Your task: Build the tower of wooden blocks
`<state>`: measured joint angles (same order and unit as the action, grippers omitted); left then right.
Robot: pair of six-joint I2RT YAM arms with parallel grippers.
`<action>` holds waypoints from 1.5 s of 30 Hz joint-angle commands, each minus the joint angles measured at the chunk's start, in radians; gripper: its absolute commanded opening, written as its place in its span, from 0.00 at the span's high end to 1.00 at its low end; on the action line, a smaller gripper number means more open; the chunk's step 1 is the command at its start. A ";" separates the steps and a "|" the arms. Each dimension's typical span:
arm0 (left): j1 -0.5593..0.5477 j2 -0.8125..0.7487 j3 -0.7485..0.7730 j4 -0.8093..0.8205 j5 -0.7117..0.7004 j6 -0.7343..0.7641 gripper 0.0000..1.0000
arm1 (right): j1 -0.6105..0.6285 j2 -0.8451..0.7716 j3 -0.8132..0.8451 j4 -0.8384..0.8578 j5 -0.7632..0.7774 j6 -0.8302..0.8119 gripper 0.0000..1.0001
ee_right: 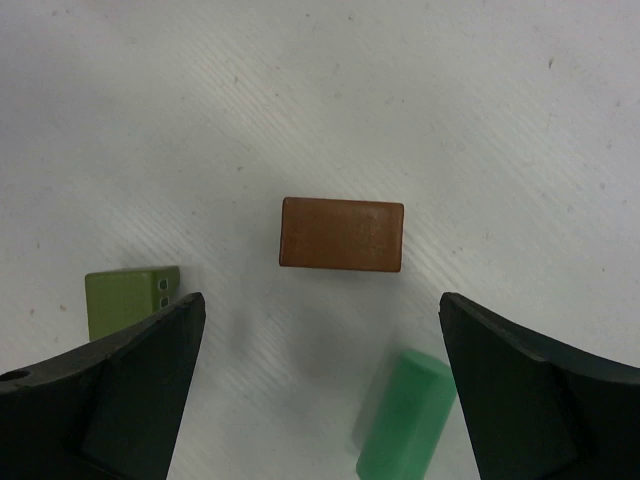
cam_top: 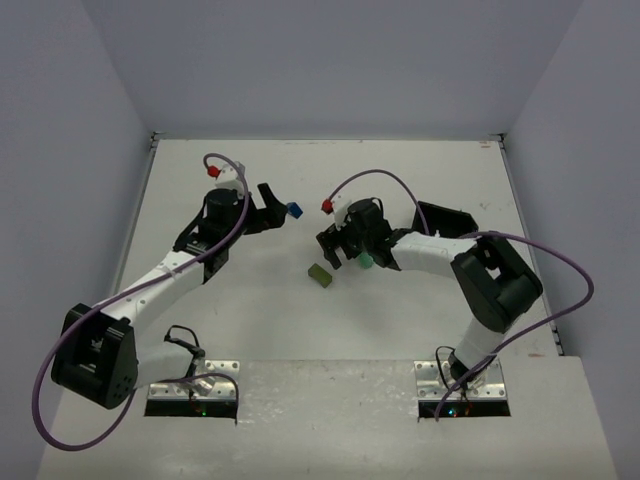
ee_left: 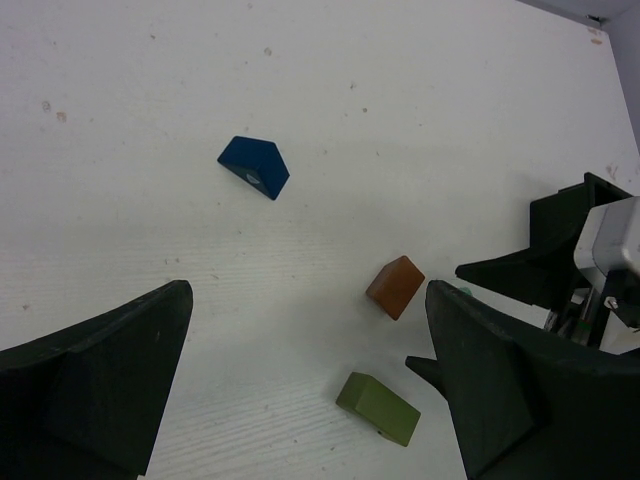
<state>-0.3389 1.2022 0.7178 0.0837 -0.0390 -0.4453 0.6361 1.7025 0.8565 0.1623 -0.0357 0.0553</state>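
Note:
The blocks lie apart on the white table, none on another. My right gripper (cam_top: pixel 338 246) (ee_right: pixel 320 300) is open and empty, hovering just above the table. The brown-orange block (ee_right: pixel 342 234) lies just beyond its fingertips. The mint-green cylinder (ee_right: pixel 407 428) (cam_top: pixel 366 262) lies on its side between the jaws, near the right finger. The olive block (ee_right: pixel 131 300) (cam_top: pixel 320 274) lies by the left finger. My left gripper (cam_top: pixel 272 205) (ee_left: pixel 308 300) is open and empty next to the blue block (cam_top: pixel 293 210) (ee_left: pixel 254 166). The left wrist view also shows the brown-orange block (ee_left: pixel 395 287) and the olive block (ee_left: pixel 378 408).
A black square tray (cam_top: pixel 445 220) stands behind the right arm's forearm. The table is boxed in by grey walls at the back and both sides. The two grippers are about a hand's width apart near the table's middle.

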 commanded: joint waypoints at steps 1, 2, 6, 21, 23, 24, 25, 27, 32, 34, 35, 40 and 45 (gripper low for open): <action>0.009 0.011 0.051 0.026 0.016 0.016 0.00 | -0.005 0.069 0.069 0.101 -0.022 -0.048 0.01; 0.009 0.013 0.053 0.025 0.016 0.017 0.00 | -0.006 0.085 0.078 0.100 -0.021 -0.055 0.01; 0.009 0.020 0.058 0.024 0.018 0.017 0.00 | -0.004 0.138 0.116 0.097 -0.021 -0.080 0.01; 0.009 0.025 0.063 0.017 0.030 0.017 0.00 | -0.004 0.219 0.161 0.091 0.007 -0.063 0.14; 0.009 0.025 0.065 0.013 0.034 0.016 0.00 | -0.003 0.215 0.156 0.091 0.018 -0.063 0.22; 0.009 0.025 0.067 0.013 0.034 0.016 0.00 | -0.003 0.213 0.154 0.088 0.023 -0.062 0.24; 0.009 0.025 0.068 0.013 0.034 0.016 0.00 | -0.004 0.211 0.152 0.084 0.027 -0.062 0.25; 0.009 0.025 0.068 0.013 0.056 0.017 0.00 | -0.003 0.206 0.145 0.080 0.032 -0.062 0.31; 0.009 0.027 0.065 0.028 0.118 0.030 0.00 | -0.003 0.178 0.136 0.068 0.045 -0.025 0.52; 0.009 0.028 0.063 0.039 0.168 0.043 0.00 | -0.003 0.153 0.135 0.059 0.051 0.013 0.56; 0.009 0.030 0.061 0.049 0.201 0.051 0.00 | -0.003 0.131 0.133 0.053 0.049 0.039 0.59; 0.009 0.040 0.056 0.073 0.327 0.062 0.00 | -0.003 -0.032 -0.027 0.221 -0.187 -0.004 0.62; 0.009 0.043 0.028 0.171 0.573 0.074 0.00 | -0.005 -0.217 -0.240 0.562 -0.462 -0.242 0.65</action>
<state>-0.3387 1.2457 0.7406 0.1213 0.3038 -0.3963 0.6320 1.6177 0.7244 0.3839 -0.2449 -0.0081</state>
